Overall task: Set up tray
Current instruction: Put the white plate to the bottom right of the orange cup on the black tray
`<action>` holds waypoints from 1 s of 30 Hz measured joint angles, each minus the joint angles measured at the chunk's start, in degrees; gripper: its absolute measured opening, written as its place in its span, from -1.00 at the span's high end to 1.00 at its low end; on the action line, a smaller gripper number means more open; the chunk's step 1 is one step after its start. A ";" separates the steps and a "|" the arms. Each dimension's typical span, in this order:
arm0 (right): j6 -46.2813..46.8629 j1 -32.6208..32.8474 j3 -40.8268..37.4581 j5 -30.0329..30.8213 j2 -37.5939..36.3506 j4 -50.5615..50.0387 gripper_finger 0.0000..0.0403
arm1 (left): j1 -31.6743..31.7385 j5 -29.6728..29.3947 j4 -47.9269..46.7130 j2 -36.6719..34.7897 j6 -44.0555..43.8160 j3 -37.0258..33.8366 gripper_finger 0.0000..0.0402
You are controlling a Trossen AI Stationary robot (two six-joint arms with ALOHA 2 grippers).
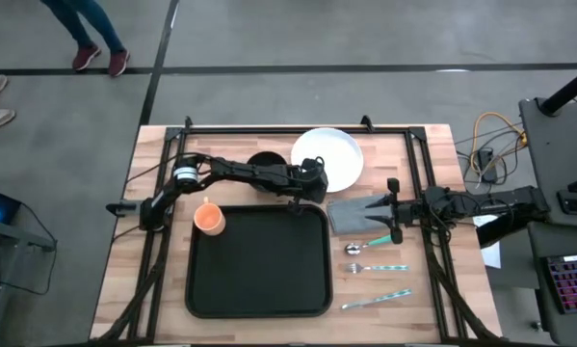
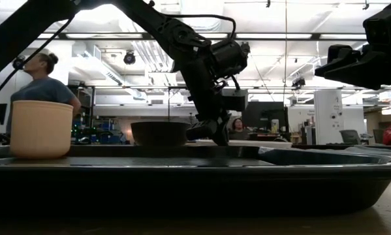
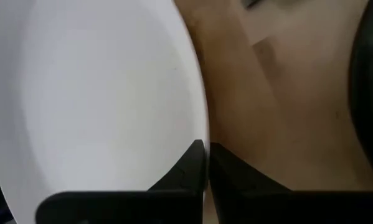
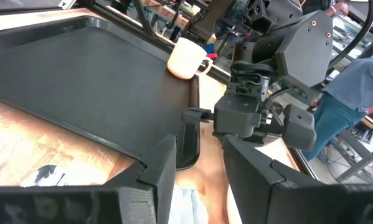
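A wide, stiff, shallow black tray lies flat mid-worktop; its thin raised rim is judged the best hold. The left claw is clamped on the white plate edge.

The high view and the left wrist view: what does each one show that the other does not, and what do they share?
Only the high view shows the whole black tray with the orange cup in its corner, the grey napkin, the cutlery, a dark bowl and the waiting right pincer over the napkin. Only the left wrist view shows the left pincer's fingers shut on the rim of the white plate. Both show the plate, the left pincer and the wooden table.
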 joint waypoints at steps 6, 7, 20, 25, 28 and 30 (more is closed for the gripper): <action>0.00 0.01 0.00 0.00 0.00 0.00 0.39 | -0.13 -0.76 -0.08 0.00 1.74 0.18 1.00; 0.00 0.00 0.00 -0.02 0.00 0.00 0.39 | -0.14 -0.75 -0.14 0.00 1.75 0.39 1.00; 0.00 -0.01 0.00 0.00 0.00 0.00 0.39 | -3.95 -7.36 -10.31 -0.11 1.65 12.70 1.00; 0.00 0.00 0.00 0.00 0.00 0.00 0.39 | -5.83 -12.11 -16.36 -0.20 -0.44 17.36 1.00; 0.00 0.01 0.00 0.00 0.00 0.00 0.39 | -7.01 -12.38 -21.14 -0.20 -3.39 19.16 1.00; 0.00 0.01 0.00 -0.01 -0.02 0.00 0.39 | -7.64 -12.33 -23.05 -0.20 -5.51 19.26 1.00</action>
